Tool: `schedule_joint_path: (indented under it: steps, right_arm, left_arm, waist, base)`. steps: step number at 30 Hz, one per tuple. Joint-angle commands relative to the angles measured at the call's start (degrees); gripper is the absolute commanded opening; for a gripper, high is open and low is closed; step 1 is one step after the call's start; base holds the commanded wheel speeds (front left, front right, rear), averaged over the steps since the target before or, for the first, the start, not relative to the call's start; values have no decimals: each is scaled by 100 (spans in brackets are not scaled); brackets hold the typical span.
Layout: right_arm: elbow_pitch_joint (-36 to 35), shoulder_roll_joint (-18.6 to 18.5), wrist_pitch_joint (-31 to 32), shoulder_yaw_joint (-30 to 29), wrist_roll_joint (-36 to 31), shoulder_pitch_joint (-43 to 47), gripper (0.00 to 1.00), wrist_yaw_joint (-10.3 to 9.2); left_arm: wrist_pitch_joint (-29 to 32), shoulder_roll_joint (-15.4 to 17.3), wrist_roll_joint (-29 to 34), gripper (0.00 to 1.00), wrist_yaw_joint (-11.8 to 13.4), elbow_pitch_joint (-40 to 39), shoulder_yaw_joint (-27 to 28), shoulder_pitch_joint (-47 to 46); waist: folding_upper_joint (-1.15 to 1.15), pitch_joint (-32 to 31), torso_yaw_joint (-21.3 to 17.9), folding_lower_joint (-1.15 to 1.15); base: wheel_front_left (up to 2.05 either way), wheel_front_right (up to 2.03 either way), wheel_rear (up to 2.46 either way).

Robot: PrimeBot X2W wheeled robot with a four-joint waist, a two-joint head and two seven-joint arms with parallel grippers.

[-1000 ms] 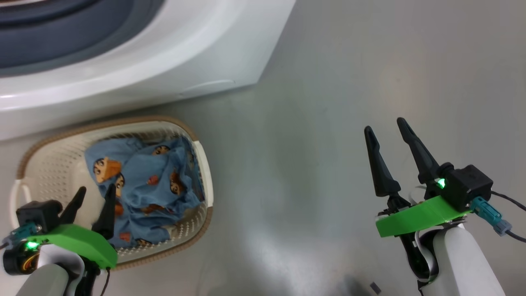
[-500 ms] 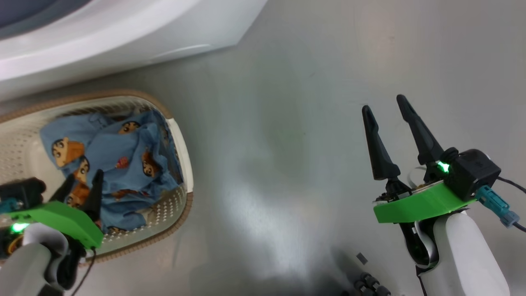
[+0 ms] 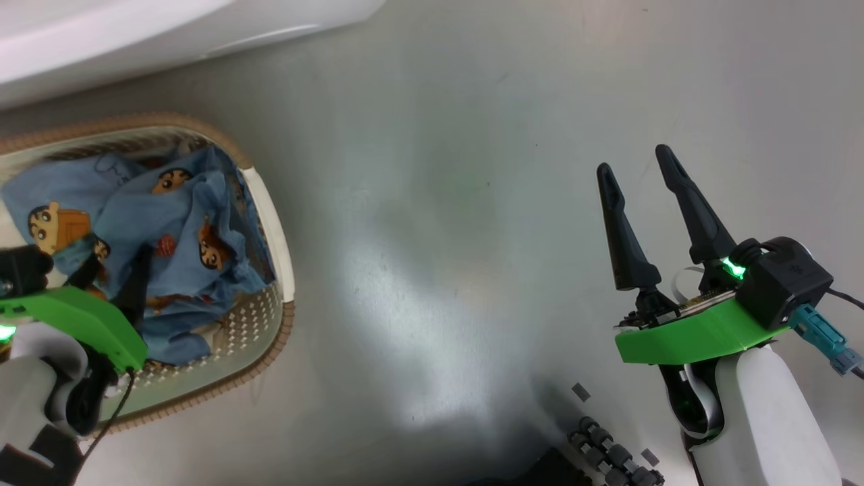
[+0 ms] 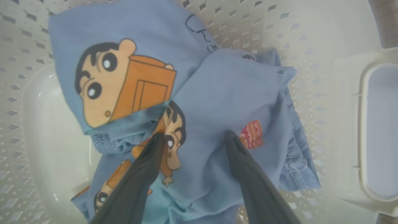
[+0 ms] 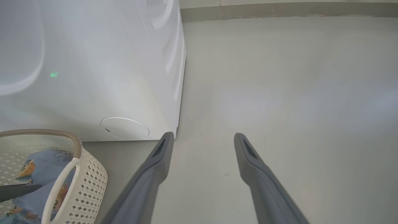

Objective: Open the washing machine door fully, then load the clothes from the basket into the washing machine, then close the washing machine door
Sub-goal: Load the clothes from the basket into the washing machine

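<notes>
The cream perforated basket (image 3: 268, 202) with its brown rim stands on the floor at the left, in front of the white washing machine (image 3: 169, 27). The clothes (image 3: 175, 223), light blue with cartoon boys, lie bunched inside it. My left gripper (image 3: 118, 256) reaches down into the basket. In the left wrist view it (image 4: 194, 134) is open, its tips at or just above the clothes (image 4: 224, 93), with nothing between them. Off to the right, my right gripper (image 3: 633, 159) hangs open and empty over bare floor. The washing machine door is out of view.
The right wrist view shows the washing machine (image 5: 93, 62) front with its round flap (image 5: 125, 128), the basket (image 5: 93, 180) below it and the right gripper (image 5: 203, 135) over grey floor. A skirting strip (image 5: 279, 9) runs along the far wall. Dark parts of my base (image 3: 607, 459) lie at the bottom.
The head camera has swung, so basket and washer slid up and left in its view. My left gripper has moved further over the clothes in the basket. Both grippers stay open.
</notes>
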Motion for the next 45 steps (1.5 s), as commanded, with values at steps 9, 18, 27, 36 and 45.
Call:
schedule_joint_path:
  steps: [9, 18, 27, 36, 45]
  right_arm:
    - [-153, -17, -27, 180, 93, 184, 100, 9]
    - [-236, -17, -27, 215, 54, 171, 100, 9]
    - [-258, -17, -27, 125, -101, 216, 100, 9]
    - [-163, -17, -27, 96, -251, 77, 100, 9]
    - [-44, -17, -27, 0, -225, 38, 100, 9]
  left_arm:
    - [59, 381, -270, 100, -9, -146, -360, -355]
    - [139, 432, -305, 100, -9, 94, -816, -916]
    - [54, 98, -68, 0, -9, 828, -1316, -1372]
    - [-429, -97, -21, 0, -9, 1118, -1531, -1445]
    - [-524, -136, 276, 0, -9, 675, -976, -1009]
  waist:
    - [0, 230, -86, 0]
    - [0, 559, -193, 0]
    - [0, 679, -110, 0]
    - [0, 440, 156, 0]
    - [0, -112, 470, 0]
  base:
    - [0, 0, 0]
    - [0, 0, 0]
    - [0, 0, 0]
    - [0, 0, 0]
    - [0, 0, 0]
